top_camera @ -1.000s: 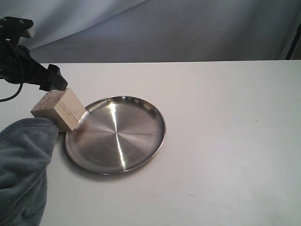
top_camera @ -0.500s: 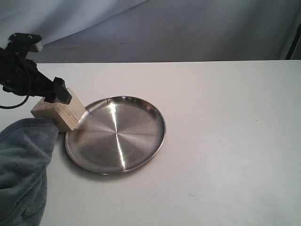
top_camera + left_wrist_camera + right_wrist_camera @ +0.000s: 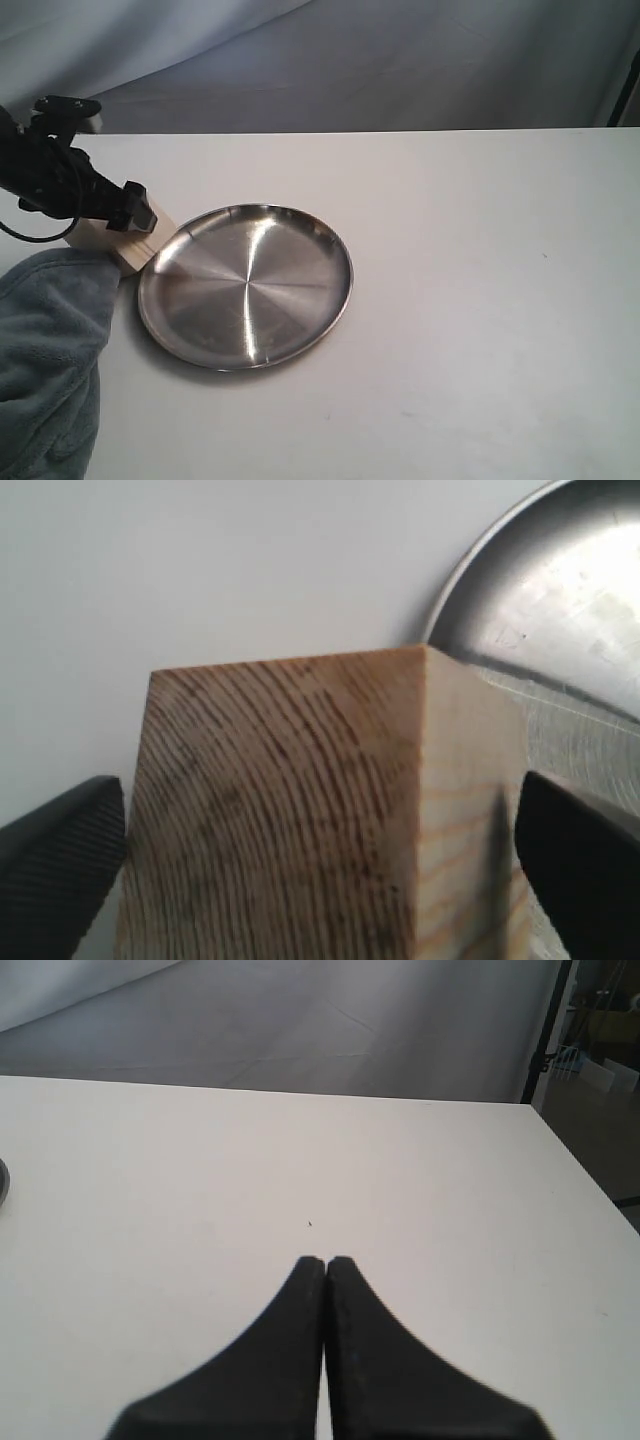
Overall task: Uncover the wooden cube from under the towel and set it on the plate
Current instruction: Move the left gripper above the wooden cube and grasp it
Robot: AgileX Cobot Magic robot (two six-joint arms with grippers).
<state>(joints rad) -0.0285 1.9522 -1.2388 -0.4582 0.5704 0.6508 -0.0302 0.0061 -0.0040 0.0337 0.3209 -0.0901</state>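
The wooden cube (image 3: 280, 750) sits at the steel plate's (image 3: 250, 290) ten o'clock, uncovered beside the towel (image 3: 45, 340); the left gripper's (image 3: 318, 860) spread fingers straddle it but aren't lined up squarely with opposite faces, right gripper (image 3: 326, 1270) pinched shut

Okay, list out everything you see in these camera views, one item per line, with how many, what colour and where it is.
wooden cube: one, pale tan with dark grain, on the table against the plate's left edge, beside the towel
towel: one, blue-grey, bunched at the table's near left corner
plate: one, shiny steel, left of the table's middle, nothing on it
table: one, white
backdrop cloth: one, grey, behind the table
left claw: one, black, jaws apart, one on each side of the cube
right claw: one, black, jaws shut, above bare table
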